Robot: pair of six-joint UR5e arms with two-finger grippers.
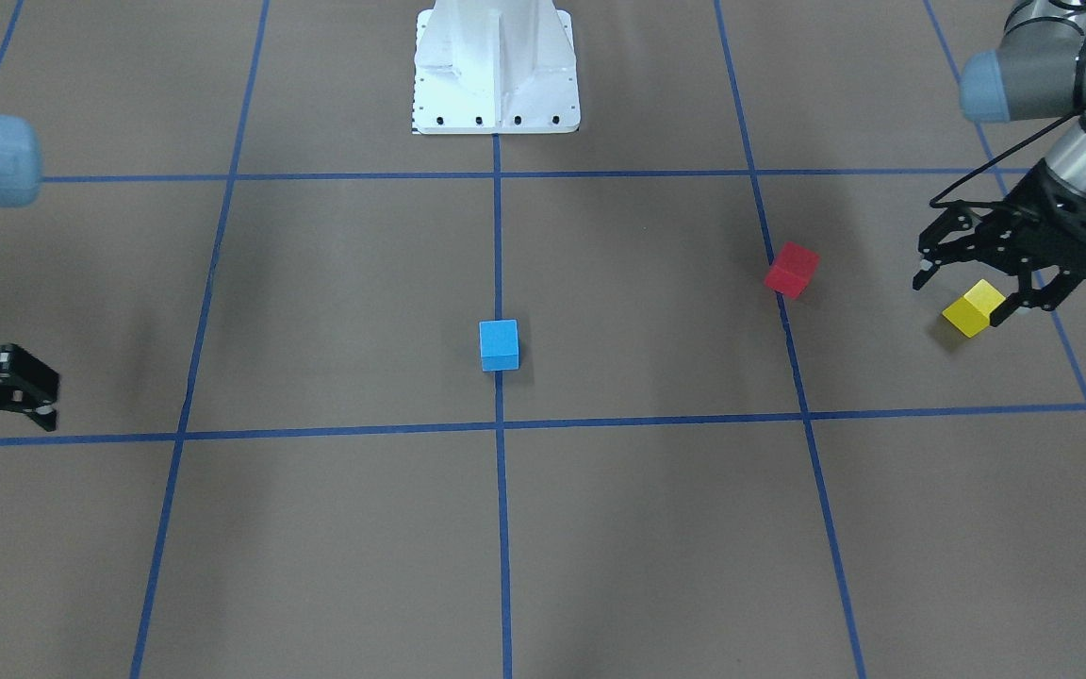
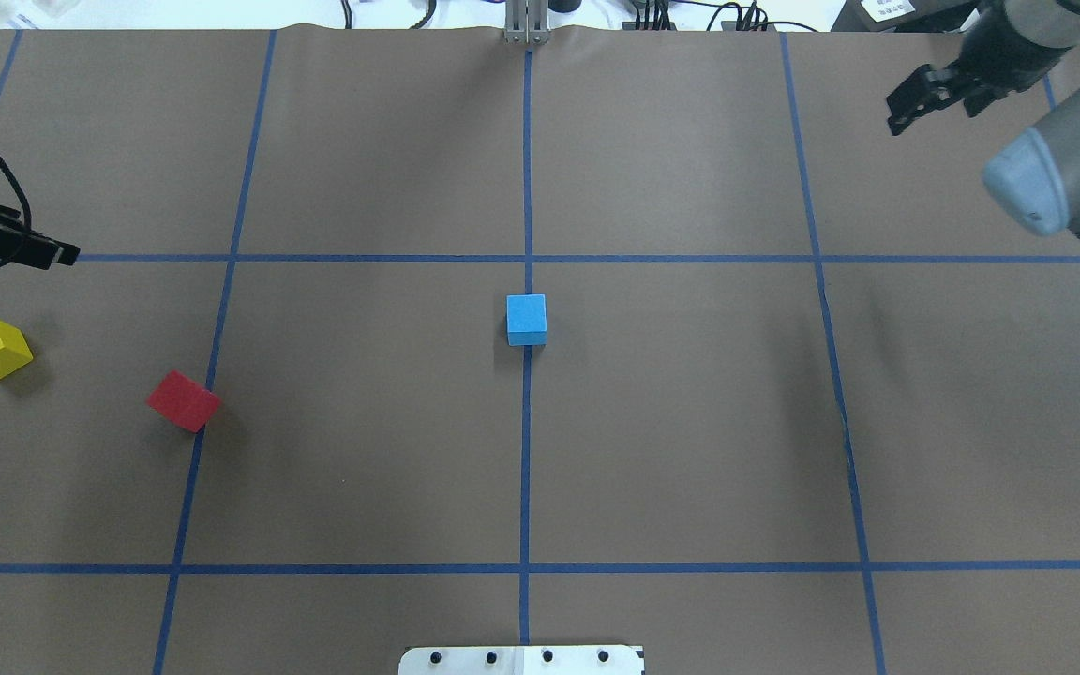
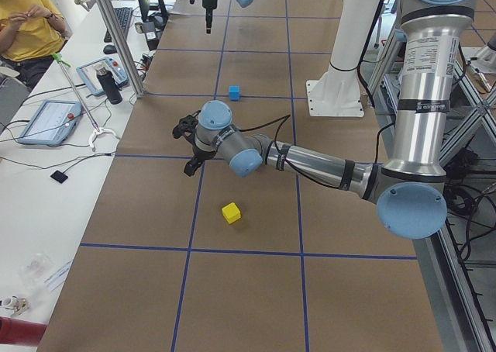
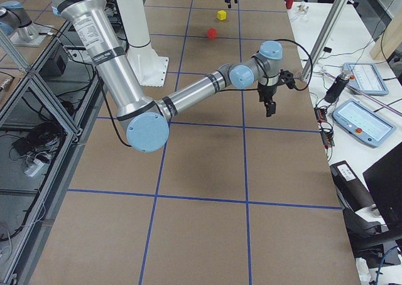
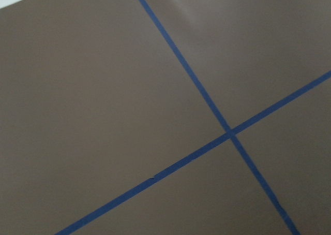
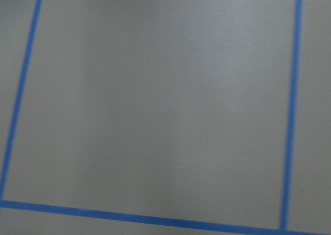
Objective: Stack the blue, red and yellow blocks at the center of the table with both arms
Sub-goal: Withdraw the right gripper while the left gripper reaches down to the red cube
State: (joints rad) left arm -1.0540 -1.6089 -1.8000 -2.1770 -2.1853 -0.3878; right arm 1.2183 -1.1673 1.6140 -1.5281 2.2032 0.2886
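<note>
Blue cube block: centre of brown paper-covered table, on blue tape line, alone.
Red cube block: toward left edge.
Yellow cube block: nearer left edge.
Left gripper: fingers spread, raised near yellow, apart from it.
Right gripper: by right edge, seemingly spread, empty.

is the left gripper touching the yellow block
Apart. The exterior left view shows bare table between the left gripper and the yellow block; the overhead view shows the same gap.
</note>
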